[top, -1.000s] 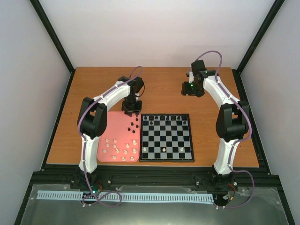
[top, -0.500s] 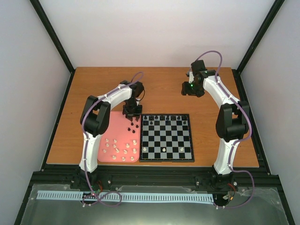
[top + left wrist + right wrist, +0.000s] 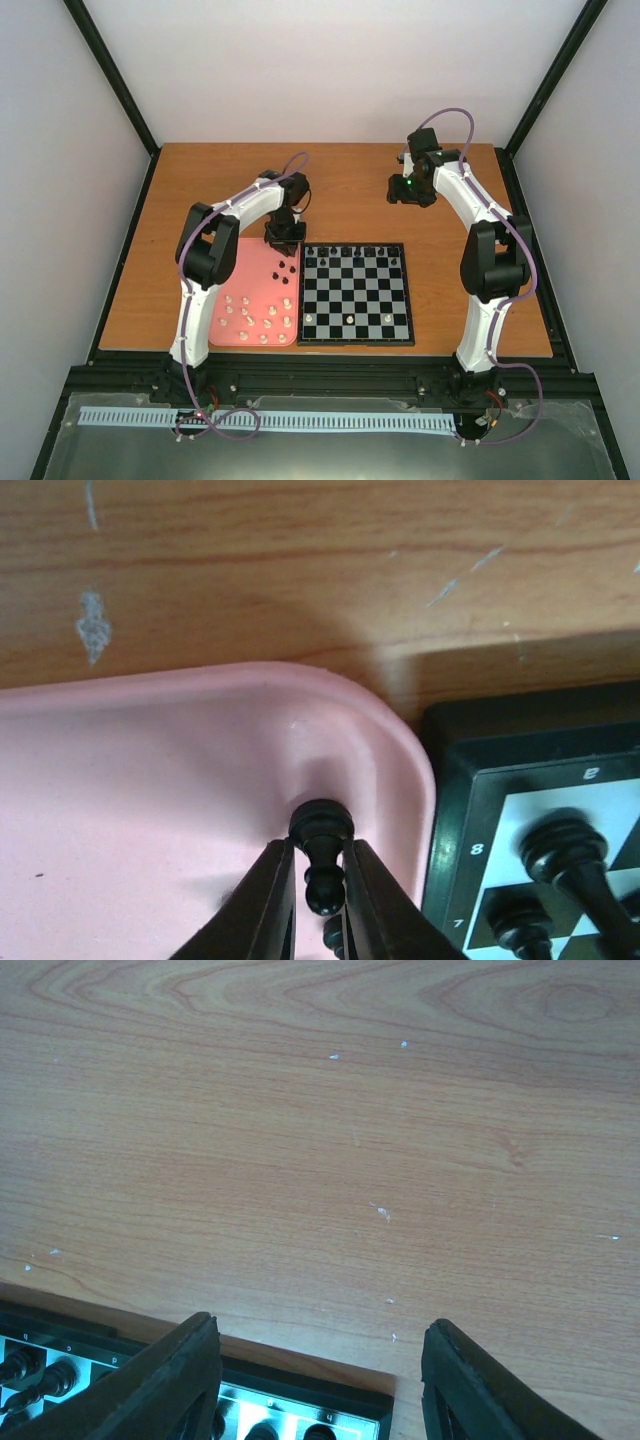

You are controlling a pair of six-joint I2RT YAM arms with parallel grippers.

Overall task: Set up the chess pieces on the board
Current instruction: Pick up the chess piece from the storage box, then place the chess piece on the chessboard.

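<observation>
My left gripper (image 3: pixel 283 238) hangs over the far right corner of the pink tray (image 3: pixel 245 285), next to the board (image 3: pixel 405 295). In the left wrist view the gripper (image 3: pixel 320 875) is shut on a black pawn (image 3: pixel 321 825), its fingers clasping the pawn's neck above the tray (image 3: pixel 150 760). The board's corner (image 3: pixel 470 740) with black pieces (image 3: pixel 565 845) lies just to the right. A few black pieces (image 3: pixel 286 268) and several cream ones (image 3: pixel 250 315) stand on the tray. My right gripper (image 3: pixel 405 190) is open and empty over bare table behind the board; its wrist view (image 3: pixel 320 1360) shows the same.
Several black pieces (image 3: pixel 350 252) line the board's far row and three cream ones (image 3: pixel 348 318) stand near its front. The board's far edge (image 3: pixel 300 1388) shows under the right gripper. Black frame posts and white walls enclose the wooden table (image 3: pixel 350 190).
My left arm has shifted slightly, its elbow moving right and the gripper settling at the tray's far right corner. The right arm has not moved.
</observation>
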